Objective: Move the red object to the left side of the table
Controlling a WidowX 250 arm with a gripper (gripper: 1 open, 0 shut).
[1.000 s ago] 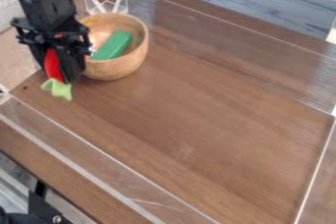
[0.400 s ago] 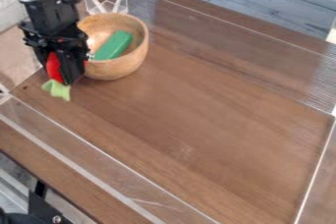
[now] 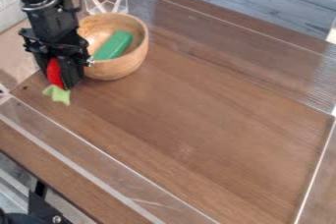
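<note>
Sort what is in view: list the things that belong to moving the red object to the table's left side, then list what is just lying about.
Part of the job:
- red object, clamped in the gripper
- table

Just lying about:
- wooden bowl, beside the gripper
- green object, inside the bowl

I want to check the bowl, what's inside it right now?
The bowl holds one long green object, leaning against the inside wall. The bottom beneath it is covered, and the claw hides the bowl's left rim.

Wooden bowl with green object
</note>
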